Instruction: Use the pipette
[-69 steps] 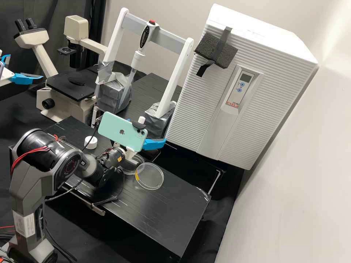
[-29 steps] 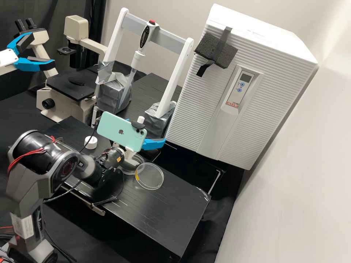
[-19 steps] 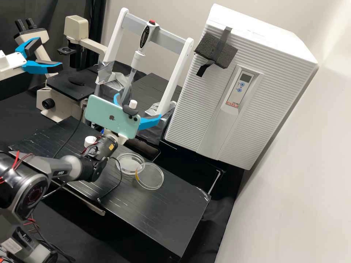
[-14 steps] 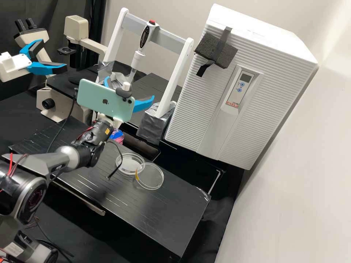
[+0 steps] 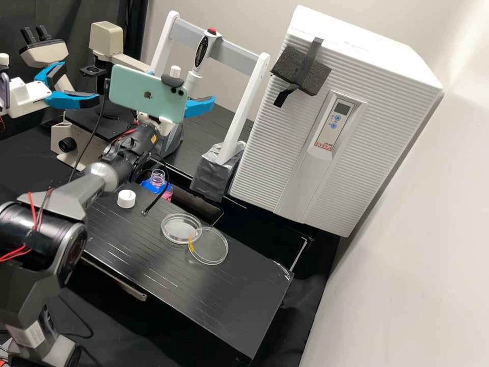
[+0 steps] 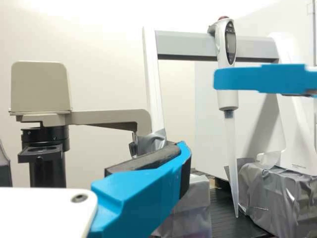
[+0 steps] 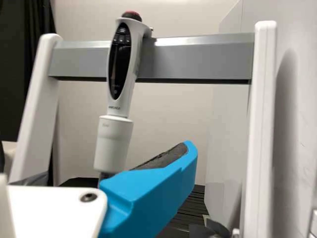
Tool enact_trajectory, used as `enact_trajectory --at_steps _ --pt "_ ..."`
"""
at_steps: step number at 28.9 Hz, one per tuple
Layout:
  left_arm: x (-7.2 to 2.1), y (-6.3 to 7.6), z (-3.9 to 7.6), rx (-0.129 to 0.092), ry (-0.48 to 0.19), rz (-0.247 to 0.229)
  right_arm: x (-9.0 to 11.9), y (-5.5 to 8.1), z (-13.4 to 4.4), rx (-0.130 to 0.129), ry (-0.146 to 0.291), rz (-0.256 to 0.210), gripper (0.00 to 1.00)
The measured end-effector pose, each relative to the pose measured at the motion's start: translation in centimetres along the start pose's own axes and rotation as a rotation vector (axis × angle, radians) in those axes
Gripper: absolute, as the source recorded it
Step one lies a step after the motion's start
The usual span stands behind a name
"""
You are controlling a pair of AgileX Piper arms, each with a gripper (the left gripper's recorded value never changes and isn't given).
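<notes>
Nearest the camera in the high view, the right arm (image 5: 46, 239) stands at the near-left and stretches away over the black platform (image 5: 224, 300). On that platform a clear petri dish (image 5: 181, 228) lies with its rim touching a second dish (image 5: 209, 245), and a white cap (image 5: 126, 199) sits apart from both. Just past the platform's far edge stands an open bottle (image 5: 159, 179) of pink liquid.

Farther on, the right gripper (image 5: 191, 101), with a teal phone (image 5: 147, 93) mounted on its wrist, hovers at the lower body of the pipette (image 5: 201, 51). One blue finger shows to the right of the shaft and the other is hidden behind the phone, so the fingers look spread with nothing pinched. I cannot tell whether either one touches the pipette.

The pipette hangs upright from the grey crossbar of the white stand (image 5: 234, 53), tip down between the stand's tape-wrapped feet. To the left, well apart from the stand, the left gripper (image 5: 79, 81) hangs empty in front of the microscope (image 5: 76, 140), its fingers wide apart. At the back right stands a white ribbed cabinet (image 5: 356, 153) with a foam block (image 5: 300, 66) strapped to it.
</notes>
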Motion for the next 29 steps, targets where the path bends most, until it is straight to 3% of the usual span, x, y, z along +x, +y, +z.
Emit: enact_trajectory --at_steps 5,8,9,17,25,29 --pt "0.05 0.0 0.0 0.000 0.000 0.002 2.3 0.1 -0.1 0.009 -0.050 -0.011 1.00" --pt "0.11 -0.2 0.0 0.000 0.001 -0.005 3.3 -0.1 -0.1 -0.013 -0.067 -0.027 1.00" --pt "0.12 -0.2 -0.1 0.000 0.004 -0.006 3.6 0.0 -0.2 -0.026 -0.070 -0.030 0.00" --pt "0.18 -0.5 -0.3 -0.003 0.012 -0.013 4.5 0.0 -0.2 -0.019 -0.087 -0.038 0.00" --pt "0.18 -0.5 -0.3 -0.003 0.012 -0.013 4.6 0.2 -0.5 -0.041 -0.087 -0.040 0.00" --pt "0.21 -0.4 -0.3 -0.002 0.012 -0.011 4.8 0.3 -0.4 -0.029 -0.092 -0.036 0.00"
